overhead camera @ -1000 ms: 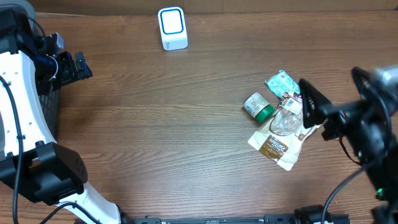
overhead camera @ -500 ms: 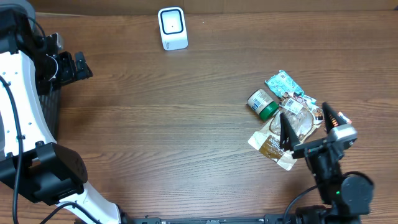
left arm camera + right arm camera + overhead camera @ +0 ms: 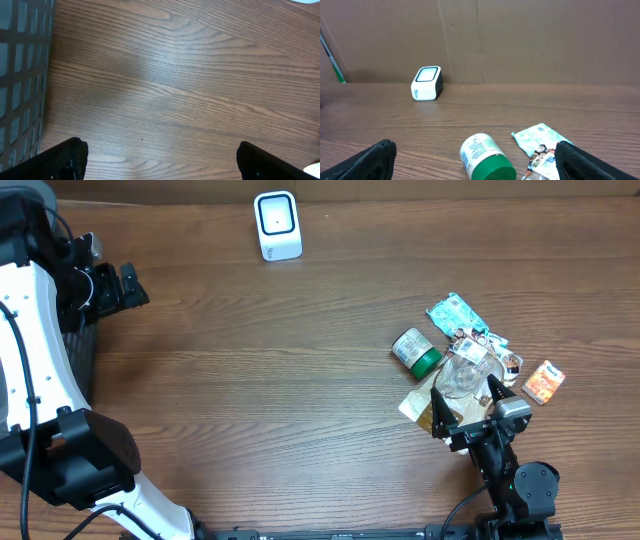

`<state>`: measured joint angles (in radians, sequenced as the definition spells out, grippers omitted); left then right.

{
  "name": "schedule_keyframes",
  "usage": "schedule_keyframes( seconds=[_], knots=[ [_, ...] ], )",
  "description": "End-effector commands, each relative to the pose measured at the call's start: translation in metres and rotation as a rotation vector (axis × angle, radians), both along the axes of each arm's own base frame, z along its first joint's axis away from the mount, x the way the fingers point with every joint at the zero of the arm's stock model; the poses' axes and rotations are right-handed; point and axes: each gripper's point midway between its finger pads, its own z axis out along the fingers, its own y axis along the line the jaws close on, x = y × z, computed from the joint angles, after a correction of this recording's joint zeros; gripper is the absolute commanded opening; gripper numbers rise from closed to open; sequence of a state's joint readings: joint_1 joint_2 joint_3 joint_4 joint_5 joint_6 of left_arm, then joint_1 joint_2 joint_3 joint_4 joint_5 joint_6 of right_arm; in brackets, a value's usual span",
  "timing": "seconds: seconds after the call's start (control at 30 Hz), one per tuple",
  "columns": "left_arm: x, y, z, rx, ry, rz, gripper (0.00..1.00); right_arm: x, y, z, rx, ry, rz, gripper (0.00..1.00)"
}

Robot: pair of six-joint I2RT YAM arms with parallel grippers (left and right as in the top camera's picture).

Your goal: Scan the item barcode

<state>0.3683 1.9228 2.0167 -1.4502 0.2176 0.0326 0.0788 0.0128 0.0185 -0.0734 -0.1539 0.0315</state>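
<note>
Item pile right of centre on desk [image 3: 250,380]: green-lid jar [image 3: 415,350], pouches [image 3: 462,370], orange packet [image 3: 544,382]. Scanner [image 3: 277,225] top centre, well apart. Right fingers [image 3: 438,408] lower right, spread, empty. Left fingers [image 3: 130,285] upper left, spread, empty.

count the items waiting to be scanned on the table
5: a green-capped jar, a teal packet farthest back, a clear bag in the middle, a brown pouch partly under the right gripper, and an orange packet lying apart. The pile overlaps, so more may be hidden.
</note>
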Motion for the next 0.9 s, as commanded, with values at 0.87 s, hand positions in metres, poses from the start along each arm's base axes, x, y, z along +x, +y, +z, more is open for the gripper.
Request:
schedule_keyframes(
  seconds=[0.87],
  knots=[
    [-0.002, -0.005, 0.017, 0.015, -0.043, -0.008, 1.0, 0.0, 0.0, -0.002, 0.021, 0.001, 0.0, 1.0]
  ],
)
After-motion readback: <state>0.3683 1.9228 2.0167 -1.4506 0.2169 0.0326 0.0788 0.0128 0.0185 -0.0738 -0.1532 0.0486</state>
